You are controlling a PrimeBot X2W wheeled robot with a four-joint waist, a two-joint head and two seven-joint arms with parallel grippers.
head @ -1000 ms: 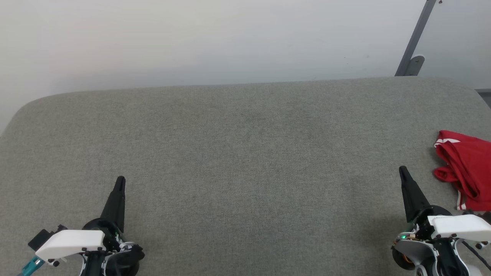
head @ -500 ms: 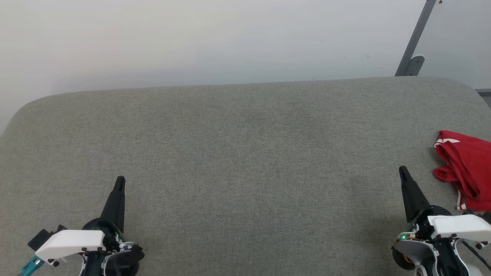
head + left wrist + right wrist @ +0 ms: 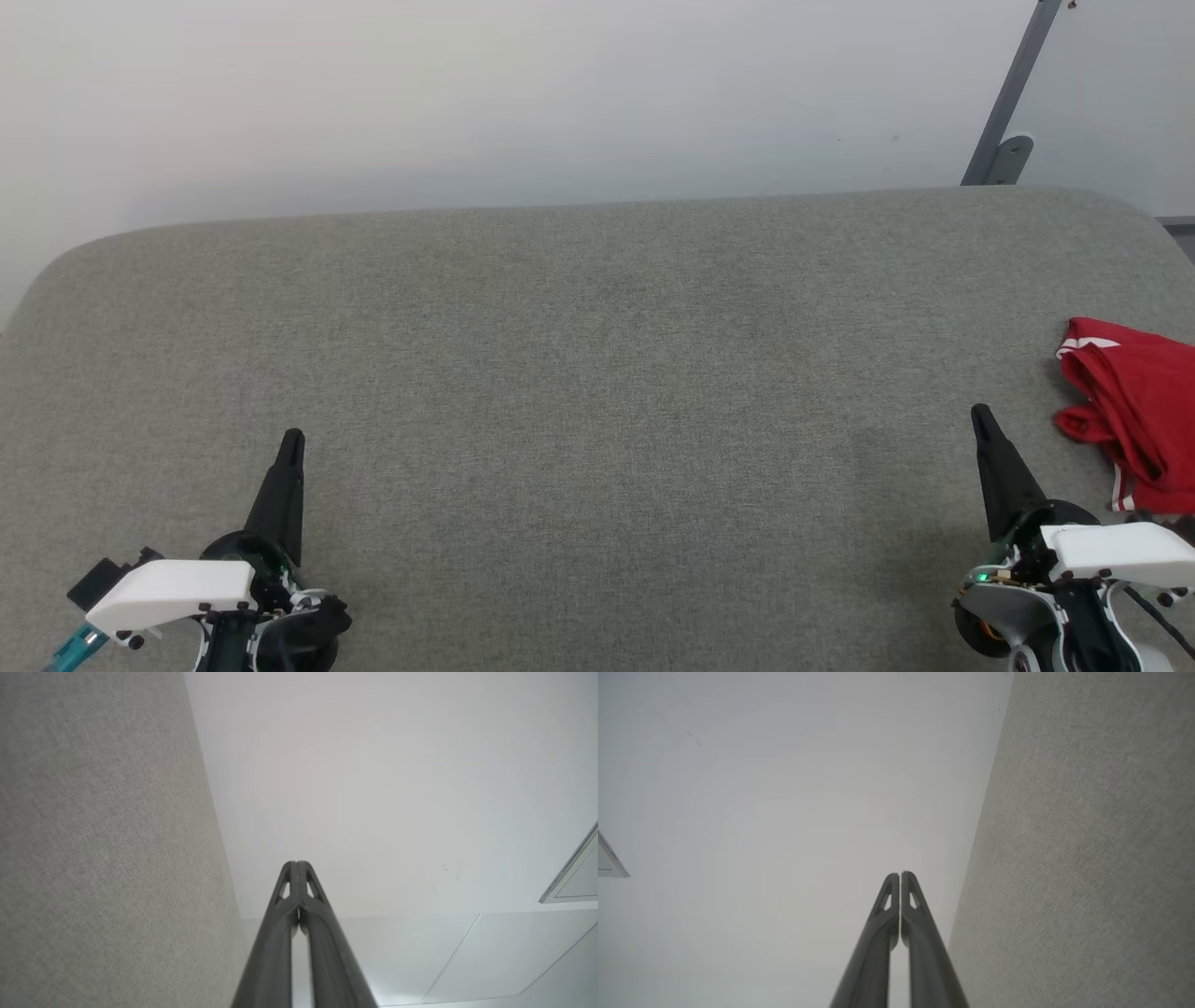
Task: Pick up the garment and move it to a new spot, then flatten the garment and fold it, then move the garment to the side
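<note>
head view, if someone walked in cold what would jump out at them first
The red shirt stands out most, lying crumpled at the far right edge of the grey padded table, cut off by the picture's border. Next come the two dark grippers pointing up from the bottom corners: the left gripper at lower left and the right gripper at lower right, just beside the shirt. Both are shut and hold nothing.
</note>
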